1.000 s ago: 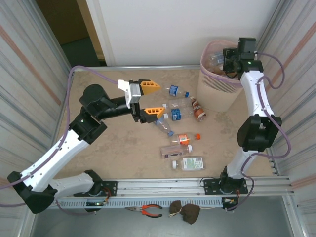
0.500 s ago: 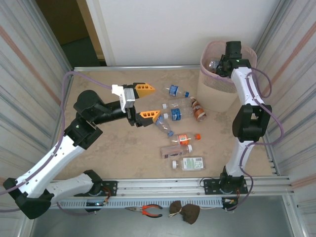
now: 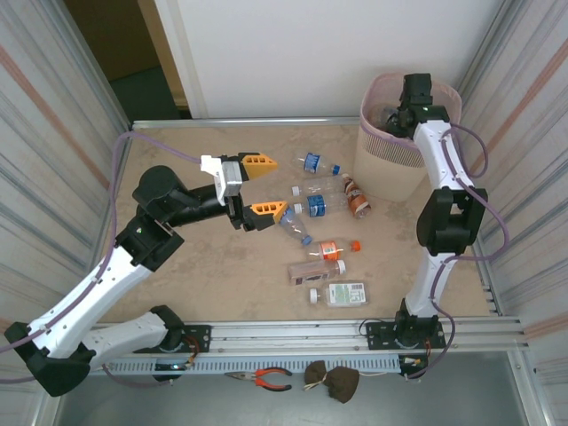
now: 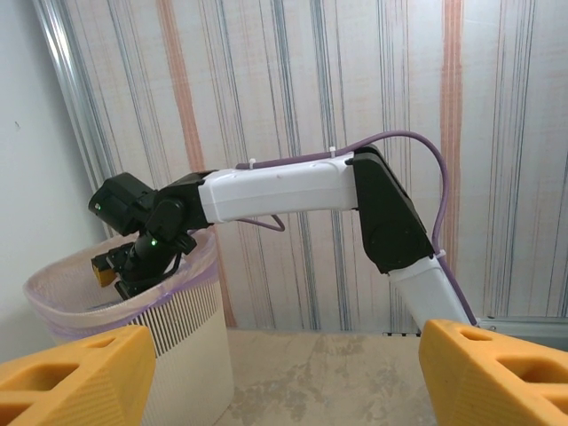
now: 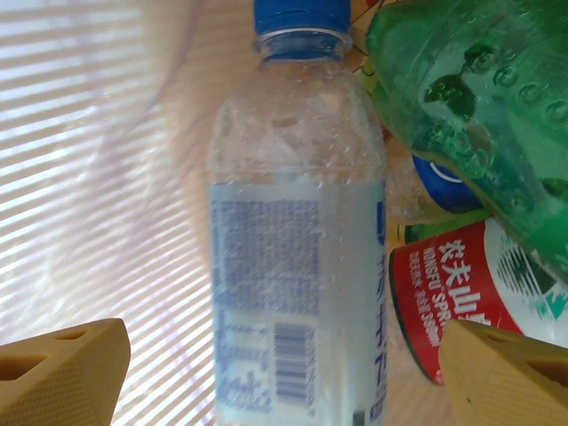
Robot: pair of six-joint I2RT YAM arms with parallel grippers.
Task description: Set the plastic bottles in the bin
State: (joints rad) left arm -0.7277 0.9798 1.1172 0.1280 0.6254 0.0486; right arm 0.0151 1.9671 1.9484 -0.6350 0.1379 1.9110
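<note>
The pale pink bin stands at the back right; in the left wrist view its slatted wall is at the left. My right gripper reaches down inside the bin, open. Between its wide-spread fingers lies a clear bottle with a blue cap, with gaps on both sides. Beside it in the bin are a green bottle and a red-labelled bottle. My left gripper hovers open and empty over the table, just left of several plastic bottles, such as a clear one and a brown one.
More bottles lie nearer the front: an orange-labelled one, a pinkish one and a flat clear one. Striped walls close in both sides. Pliers lie below the front rail.
My right gripper has turned, dipped into the bin and opened wide, letting the clear bottle go. My left gripper has shifted slightly left and stayed open.
</note>
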